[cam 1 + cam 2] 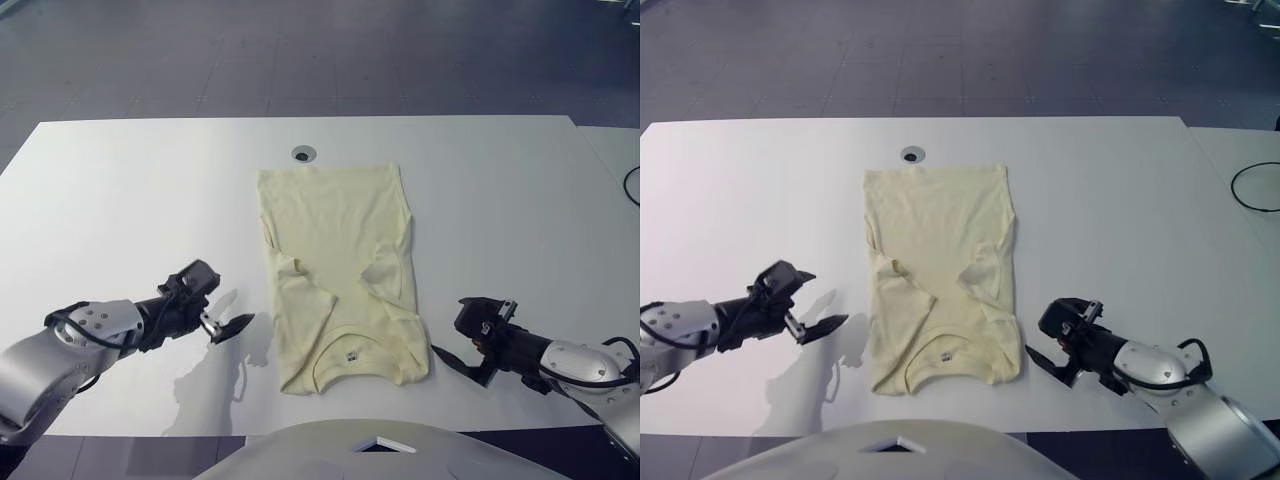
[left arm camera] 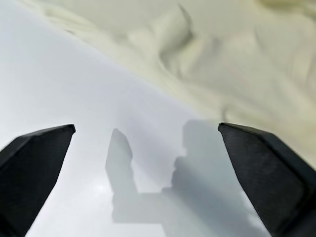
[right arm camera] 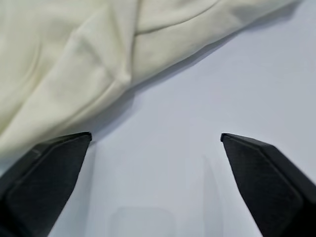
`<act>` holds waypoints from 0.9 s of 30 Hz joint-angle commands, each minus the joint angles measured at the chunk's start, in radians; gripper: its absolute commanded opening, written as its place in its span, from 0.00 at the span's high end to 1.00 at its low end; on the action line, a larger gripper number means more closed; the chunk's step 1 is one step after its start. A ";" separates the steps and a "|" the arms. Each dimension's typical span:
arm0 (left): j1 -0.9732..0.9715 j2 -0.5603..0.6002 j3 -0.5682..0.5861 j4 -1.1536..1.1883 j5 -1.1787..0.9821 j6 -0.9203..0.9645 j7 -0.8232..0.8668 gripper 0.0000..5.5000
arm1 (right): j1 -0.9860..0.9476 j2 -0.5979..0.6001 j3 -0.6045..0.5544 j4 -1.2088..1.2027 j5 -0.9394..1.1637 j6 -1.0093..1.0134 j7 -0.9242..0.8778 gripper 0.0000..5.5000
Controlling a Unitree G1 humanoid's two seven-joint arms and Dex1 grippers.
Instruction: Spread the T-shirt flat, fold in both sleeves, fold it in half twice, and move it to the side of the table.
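The T-shirt (image 1: 340,270) lies in the middle of the table (image 1: 120,180), sleeves folded in, its long axis running away from us and the collar end nearest. Our right gripper (image 3: 155,134), spread and empty, sits just beside that end's corner. Our left gripper (image 2: 146,127), likewise spread, stands farther off.

Neck tag (image 1: 352,353) on T-shirt (image 1: 335,240): illegible

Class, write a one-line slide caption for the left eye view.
Cream T-shirt, sleeves folded in, on white table between open left gripper and right gripper.
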 commanded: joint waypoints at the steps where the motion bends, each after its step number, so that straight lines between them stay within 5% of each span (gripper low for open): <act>1: 0.109 0.065 -0.145 0.039 0.357 -0.367 -0.143 0.02 | 0.077 -0.093 -0.002 0.142 -0.174 -0.326 0.091 0.02; 6: 0.157 -0.024 -0.260 0.103 0.593 -0.626 -0.152 0.02 | 0.000 -0.099 0.117 0.327 -0.403 -0.668 0.110 0.02; 15: 0.109 -0.150 -0.350 0.255 0.910 -0.854 -0.082 0.02 | -0.097 0.019 0.211 0.451 -0.501 -0.940 0.131 0.02; 27: 0.119 -0.158 -0.364 0.287 0.940 -0.929 -0.129 0.43 | -0.017 0.074 0.203 0.482 -0.527 -1.061 0.132 0.02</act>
